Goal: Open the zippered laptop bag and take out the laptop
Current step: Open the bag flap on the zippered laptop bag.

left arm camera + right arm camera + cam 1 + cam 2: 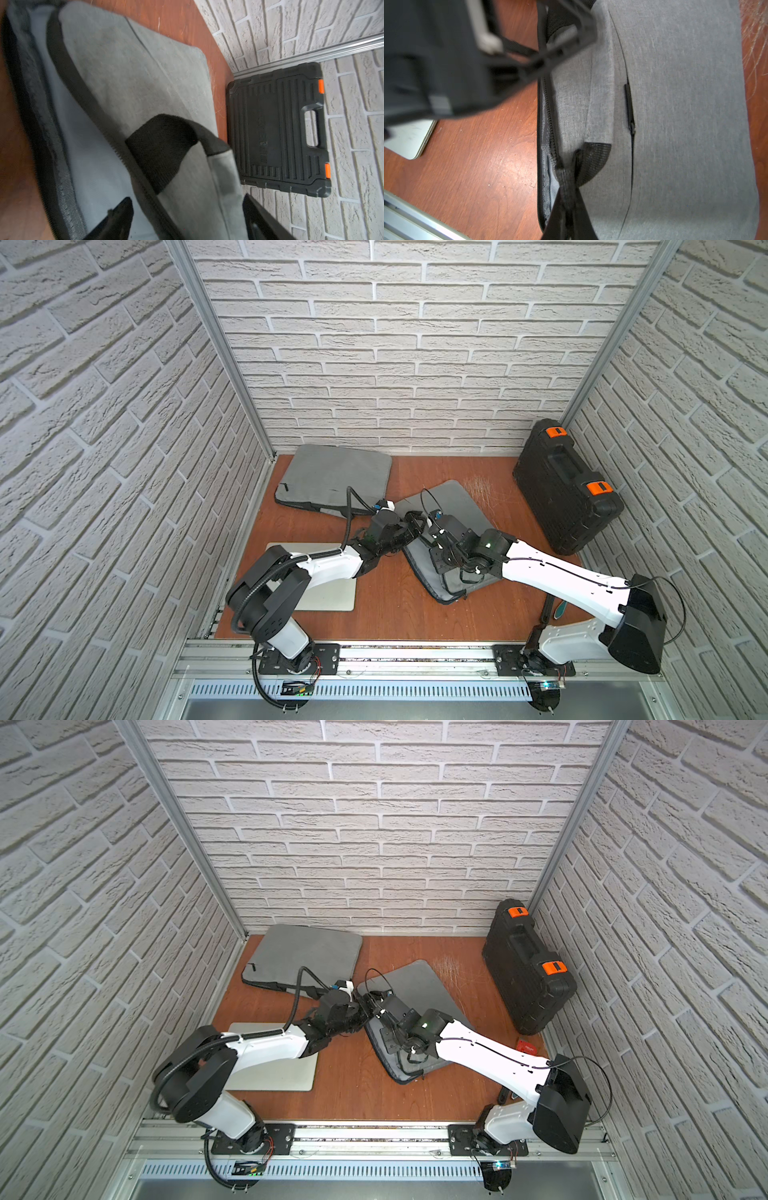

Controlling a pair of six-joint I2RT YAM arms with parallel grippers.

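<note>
Grey bag [675, 124], edge in right hand [568, 176]

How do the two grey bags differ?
The back bag lies square to the back wall, no gripper on it; the centre bag lies askew, with the left gripper and right gripper at its zip edge. The centre bag's zip gapes, showing pale lining; the back bag's zip is unclear. Both are grey with black trim.
</note>
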